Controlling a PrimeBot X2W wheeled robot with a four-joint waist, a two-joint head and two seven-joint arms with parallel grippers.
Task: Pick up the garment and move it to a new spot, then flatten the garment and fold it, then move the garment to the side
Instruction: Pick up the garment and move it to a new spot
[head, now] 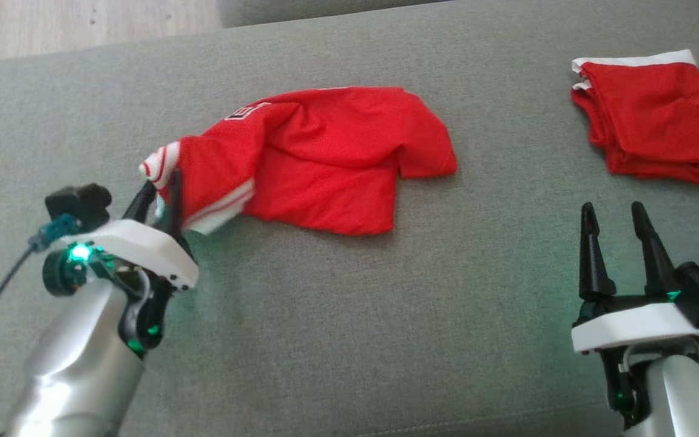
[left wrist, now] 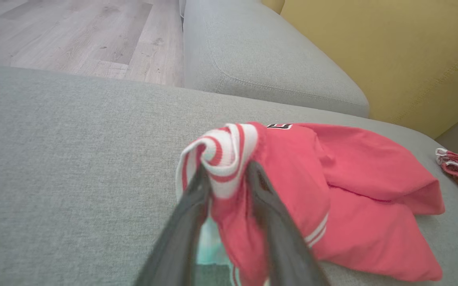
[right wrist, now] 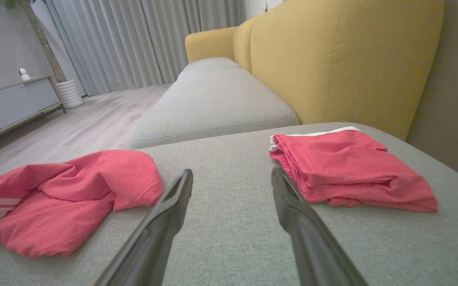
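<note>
Head view: a crumpled red mesh jersey [head: 325, 158] with white-striped trim lies on the grey fabric sofa cushion [head: 349, 315], left of centre. One end is lifted off the cushion at the fingertips of the left gripper [head: 161, 185]. The right gripper [head: 613, 218] sits at lower right, well apart from the jersey, fingers spread wide. A folded red garment [head: 653, 115] with a white band lies at far right. Left wrist view: the two dark fingers stand partly apart with the red-and-white striped cuff [left wrist: 225, 147] bunched between them and cloth draping down. I cannot tell whether they pinch it. Right wrist view: fingers wide over bare cushion, jersey to their left, folded garment to their right, yellow sofa backrest [right wrist: 344, 59] behind.
</note>
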